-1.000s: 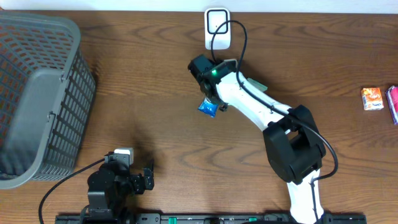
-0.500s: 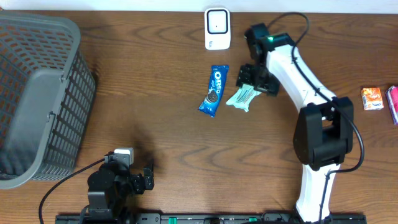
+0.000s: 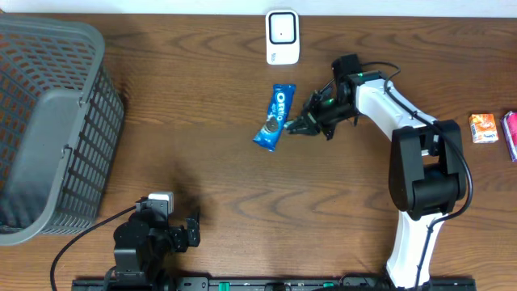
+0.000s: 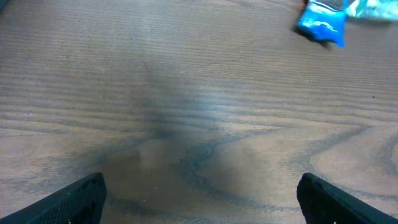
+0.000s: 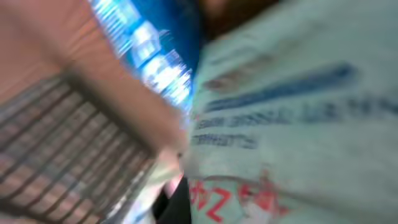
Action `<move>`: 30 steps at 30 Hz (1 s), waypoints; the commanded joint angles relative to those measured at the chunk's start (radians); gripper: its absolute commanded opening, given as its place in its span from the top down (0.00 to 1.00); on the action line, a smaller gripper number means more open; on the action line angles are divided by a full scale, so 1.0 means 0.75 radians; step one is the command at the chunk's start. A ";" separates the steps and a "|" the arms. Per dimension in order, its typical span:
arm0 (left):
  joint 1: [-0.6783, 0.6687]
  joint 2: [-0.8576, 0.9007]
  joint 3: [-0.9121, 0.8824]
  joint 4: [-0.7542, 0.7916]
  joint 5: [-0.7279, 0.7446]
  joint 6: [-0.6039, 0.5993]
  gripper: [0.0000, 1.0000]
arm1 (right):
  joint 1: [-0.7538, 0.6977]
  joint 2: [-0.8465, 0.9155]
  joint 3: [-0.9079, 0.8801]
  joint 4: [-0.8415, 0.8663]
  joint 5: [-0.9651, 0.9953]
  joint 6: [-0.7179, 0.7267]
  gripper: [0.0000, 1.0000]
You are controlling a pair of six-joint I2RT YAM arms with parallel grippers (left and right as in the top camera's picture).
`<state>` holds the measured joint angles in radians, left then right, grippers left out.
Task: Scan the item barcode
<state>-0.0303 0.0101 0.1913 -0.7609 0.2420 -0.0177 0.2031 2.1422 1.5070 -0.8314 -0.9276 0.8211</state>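
A white scanner stands at the table's far edge. Just below it a blue Oreo packet lies flat on the wood; it also shows as the Oreo packet and, blurred, as the Oreo packet. My right gripper is low beside the Oreo packet's right edge, shut on a pale green packet with red print that fills the blurred right wrist view. From overhead the arm hides most of that packet. My left gripper rests near the front edge, open, nothing between its fingers.
A grey mesh basket takes up the left side. An orange box and a pink item lie at the right edge. The right arm's own black cable loops over it.
The right arm left the Oreo packet on the table, swung right, then dropped down and shut on the pale green packet. The Oreo packet shifted slightly. The left arm stayed still.
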 commanded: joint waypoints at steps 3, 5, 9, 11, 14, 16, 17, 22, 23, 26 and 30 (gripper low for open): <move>-0.005 -0.008 -0.006 -0.027 0.016 0.022 0.02 | -0.062 -0.005 -0.002 0.130 -0.738 0.442 0.99; -0.005 -0.008 -0.006 -0.027 0.015 0.022 0.02 | -0.082 -0.005 -0.002 0.192 -0.807 0.562 0.99; -0.005 -0.008 -0.006 -0.027 0.016 0.022 0.02 | -0.130 -0.005 -0.002 0.293 -0.790 0.694 0.99; -0.005 -0.008 -0.006 -0.027 0.016 0.022 0.02 | -0.147 -0.005 -0.002 0.297 -0.791 0.688 0.99; -0.005 -0.008 -0.006 -0.027 0.016 0.022 0.02 | -0.149 -0.005 -0.002 0.298 -0.788 0.670 0.99; -0.005 -0.008 -0.006 -0.027 0.016 0.022 0.02 | -0.149 -0.005 -0.002 0.296 -0.755 0.606 0.99; -0.005 -0.008 -0.006 -0.027 0.016 0.022 0.02 | -0.149 -0.005 -0.002 0.296 -0.714 0.542 0.99; -0.005 -0.008 -0.006 -0.027 0.016 0.022 0.02 | -0.150 -0.010 -0.002 0.226 -0.285 0.129 0.99; -0.005 -0.008 -0.006 -0.027 0.016 0.022 0.02 | -0.151 -0.014 -0.002 0.150 -0.175 0.068 0.99; -0.005 -0.008 -0.006 -0.027 0.016 0.022 0.02 | -0.150 -0.039 -0.002 0.016 0.009 -0.054 0.99; -0.005 -0.008 -0.006 -0.027 0.016 0.022 0.02 | -0.148 -0.123 -0.002 -0.259 0.378 -0.293 0.86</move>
<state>-0.0303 0.0101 0.1913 -0.7609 0.2420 -0.0177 0.0910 2.1258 1.4998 -0.9497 -0.8909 0.7864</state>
